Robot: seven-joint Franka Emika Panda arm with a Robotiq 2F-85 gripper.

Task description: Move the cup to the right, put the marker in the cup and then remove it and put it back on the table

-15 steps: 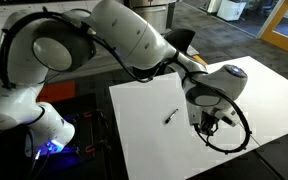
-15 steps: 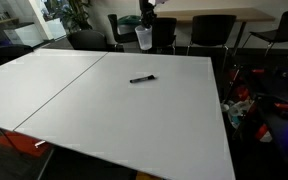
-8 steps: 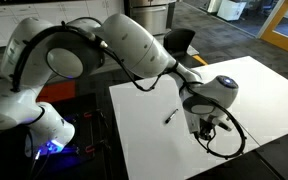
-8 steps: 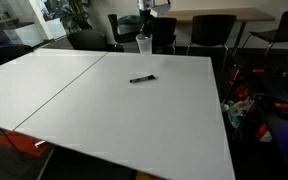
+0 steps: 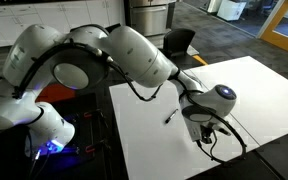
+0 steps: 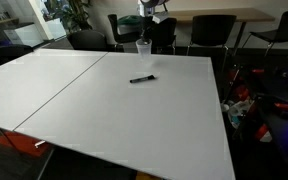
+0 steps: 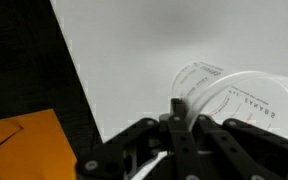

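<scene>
In both exterior views the table (image 5: 149, 140) (image 6: 104, 100) is evenly lit, with only faint, soft shadows, while the surroundings are dim; a blue glow (image 5: 49, 148) shines by the arm's base. The wrist view is soft and grainy. There the cup (image 7: 239, 95) is blurred, the gripper (image 7: 184, 120) is a dark, unfocused shape, and the table shades from pale to grey.

The only lettering I can find is several lines of dark print on the cup (image 7: 239, 95) in my wrist view, and most of it is too blurred to read.
</scene>
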